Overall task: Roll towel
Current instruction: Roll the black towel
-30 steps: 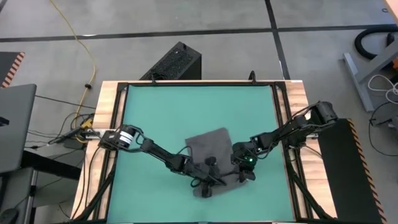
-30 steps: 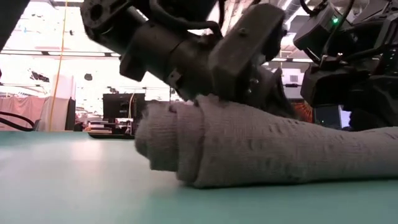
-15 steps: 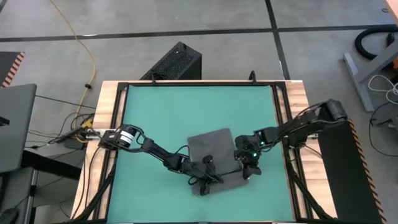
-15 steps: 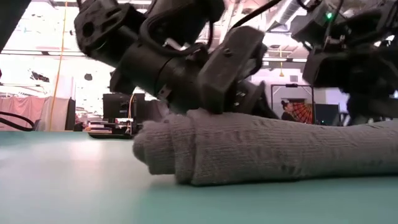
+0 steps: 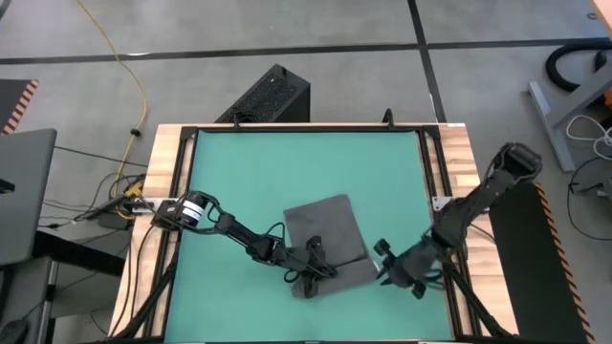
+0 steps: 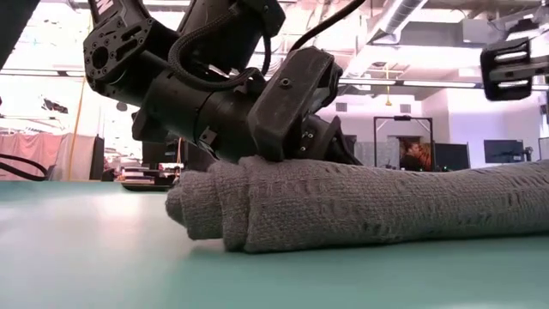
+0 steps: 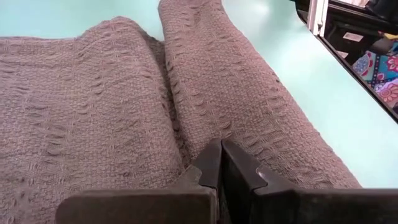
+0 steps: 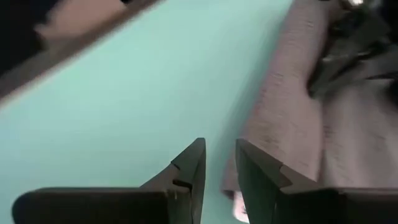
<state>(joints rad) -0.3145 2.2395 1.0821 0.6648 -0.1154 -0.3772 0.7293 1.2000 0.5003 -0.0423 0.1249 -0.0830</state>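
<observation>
The dark grey towel [image 5: 323, 227] lies on the teal mat [image 5: 249, 172]. Its near part is rolled into a thick roll [image 6: 360, 206] that rests on the mat, and its far part lies flat [image 7: 74, 93]. My left gripper [image 5: 311, 272] is shut and sits on the towel by the roll's left end. My right gripper [image 5: 381, 263] hovers over the bare mat just off the roll's right end, slightly open and empty. In the right wrist view [image 8: 217, 158] the towel [image 8: 292, 112] lies beyond it. My left gripper presses its shut fingers [image 7: 239, 168] into the crease [image 7: 186, 134] between the roll and the flat part, near the roll's left end. It comes slanting down from the table's left, above the towel. The roll [image 7: 249, 93] lies on the mat under it.
A black frame [image 5: 172, 191] borders the mat. A black box [image 5: 268, 96] stands beyond the far edge and a laptop [image 5: 24, 191] lies off to the left. Bare mat lies far and left of the towel. A person [image 6: 416, 156] shows in the room behind.
My right gripper has come off the towel's right end, risen and drawn back toward the table's near right corner. The roll has sunk lower and flatter on the mat, its left end a little farther left. My left gripper stays pressed on it.
</observation>
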